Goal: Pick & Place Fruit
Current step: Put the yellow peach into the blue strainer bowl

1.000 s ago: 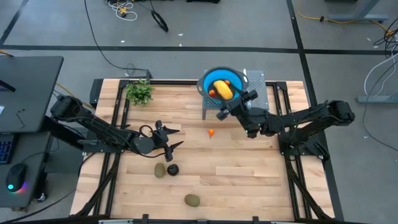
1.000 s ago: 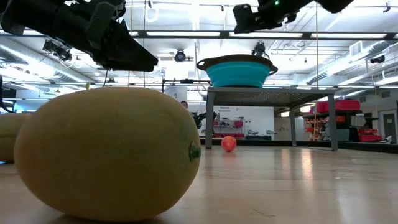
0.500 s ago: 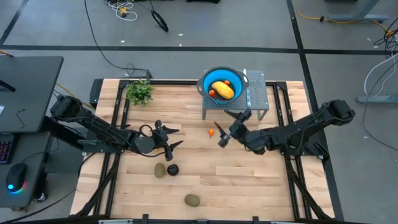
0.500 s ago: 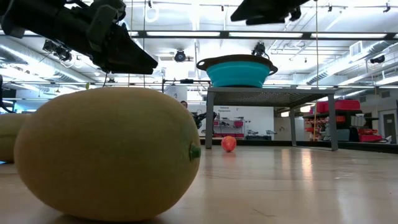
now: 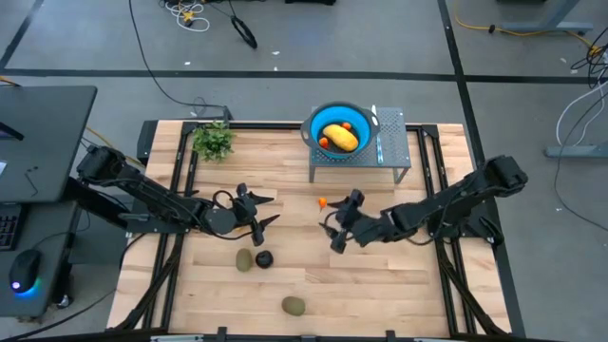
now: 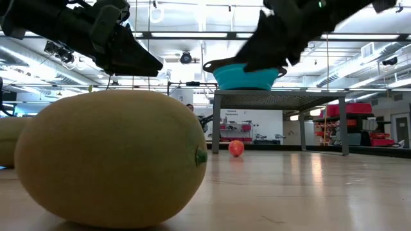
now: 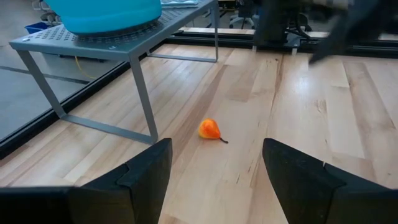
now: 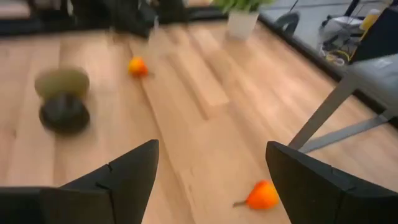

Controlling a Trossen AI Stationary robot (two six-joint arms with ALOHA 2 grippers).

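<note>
A blue bowl [image 5: 353, 122] on a grey metal stand [image 5: 391, 152] at the table's far side holds a long yellow fruit [image 5: 340, 138] and small orange-red ones [image 5: 325, 142]. One small orange fruit [image 5: 323, 201] lies on the wood in front of the stand, also seen in the wrist views [image 7: 210, 129] [image 8: 261, 195]. Two olive-green ovals [image 5: 245, 259] [image 5: 294, 305] and a blackish round fruit [image 5: 264, 258] lie nearer. My right gripper [image 5: 332, 234] hovers open just near of the orange fruit. My left gripper [image 5: 258, 211] hangs open beyond the green oval and the black fruit.
A leafy green sprig [image 5: 214, 141] stands at the far left corner. In the right wrist view a second small orange piece [image 8: 137, 66] lies beyond the green oval [image 8: 62, 81]. Bare wood spreads on the table's near right.
My right gripper has come away from above the bowl, down and toward the table's near-left, and has tipped closer to level; it now hovers low beside the small orange fruit. Its fingers have stayed open. The fruits have not moved.
</note>
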